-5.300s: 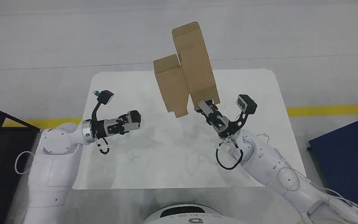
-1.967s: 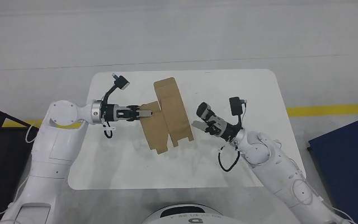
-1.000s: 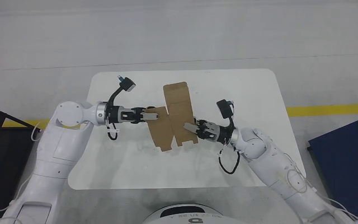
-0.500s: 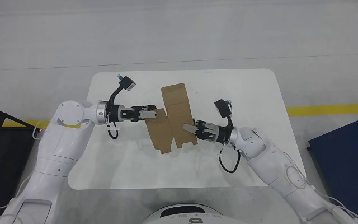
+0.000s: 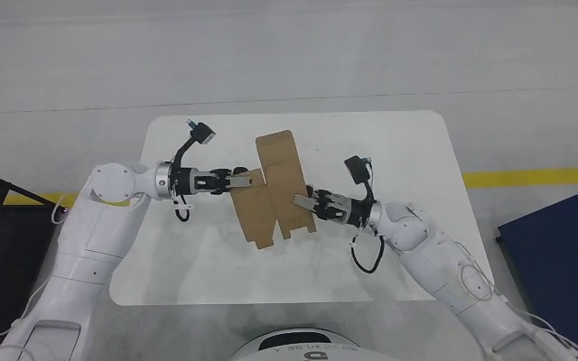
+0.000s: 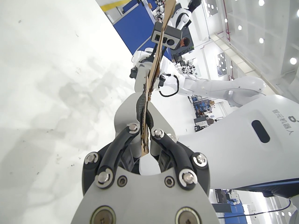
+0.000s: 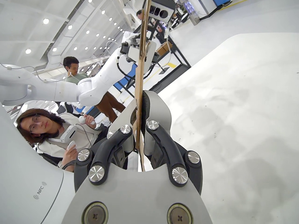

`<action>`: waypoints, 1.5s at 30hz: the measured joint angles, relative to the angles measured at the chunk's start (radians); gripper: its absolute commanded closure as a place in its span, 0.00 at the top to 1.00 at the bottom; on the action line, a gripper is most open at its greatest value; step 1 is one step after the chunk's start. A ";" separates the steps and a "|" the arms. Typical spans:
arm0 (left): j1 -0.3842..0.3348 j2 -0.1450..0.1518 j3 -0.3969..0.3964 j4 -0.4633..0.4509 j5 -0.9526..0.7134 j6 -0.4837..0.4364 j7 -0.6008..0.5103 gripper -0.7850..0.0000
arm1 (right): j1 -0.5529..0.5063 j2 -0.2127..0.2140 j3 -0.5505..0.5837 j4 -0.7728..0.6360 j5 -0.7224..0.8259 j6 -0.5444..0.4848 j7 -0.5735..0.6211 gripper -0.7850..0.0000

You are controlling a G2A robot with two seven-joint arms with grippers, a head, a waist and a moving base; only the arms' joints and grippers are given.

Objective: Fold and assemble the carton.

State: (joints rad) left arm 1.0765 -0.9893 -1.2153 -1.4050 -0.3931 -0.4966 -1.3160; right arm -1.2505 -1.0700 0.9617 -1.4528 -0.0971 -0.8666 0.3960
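A flat brown carton (image 5: 273,191) is held in the air over the middle of the white table (image 5: 397,153), gripped from both sides. My left gripper (image 5: 246,180) is shut on its left edge, and my right gripper (image 5: 301,202) is shut on its lower right edge. In the left wrist view the cardboard edge (image 6: 149,87) runs edge-on between the two fingers (image 6: 142,115). The right wrist view shows the same sheet (image 7: 139,75) edge-on, pinched between that gripper's pads (image 7: 140,115). The carton is unfolded, with flaps hanging at its lower end.
The white table has rounded corners and bare surface all round the carton. A yellow floor line (image 5: 524,178) and a blue panel (image 5: 542,253) lie off to the right of the table.
The right gripper alone held the carton high at first. The carton came down over the table, the left gripper closed on its left edge, and the right gripper regripped the lower right edge.
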 measured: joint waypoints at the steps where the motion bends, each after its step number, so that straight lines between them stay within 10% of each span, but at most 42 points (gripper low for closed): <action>1: 0.001 0.001 -0.002 -0.002 0.016 -0.002 0.010 0.00 | -0.006 0.000 0.016 -0.002 -0.024 0.012 -0.031 1.00; 10: 0.015 0.005 -0.007 -0.099 0.210 -0.008 0.168 0.00 | -0.114 0.000 0.114 -0.103 -0.333 0.163 -0.312 1.00; 26: -0.055 -0.021 0.109 -0.117 0.346 0.151 0.322 0.00 | -0.134 -0.020 0.047 -0.202 -0.472 0.185 -0.308 1.00; 45: -0.106 -0.045 0.123 0.069 -0.009 0.122 0.210 0.00 | -0.128 -0.046 0.008 -0.238 -0.505 0.108 -0.434 1.00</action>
State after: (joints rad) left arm 0.9707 -1.0340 -1.0920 -1.3364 -0.4016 -0.3749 -1.1060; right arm -1.3782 -1.1161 0.9693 -1.6903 -0.6019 -0.7587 -0.0376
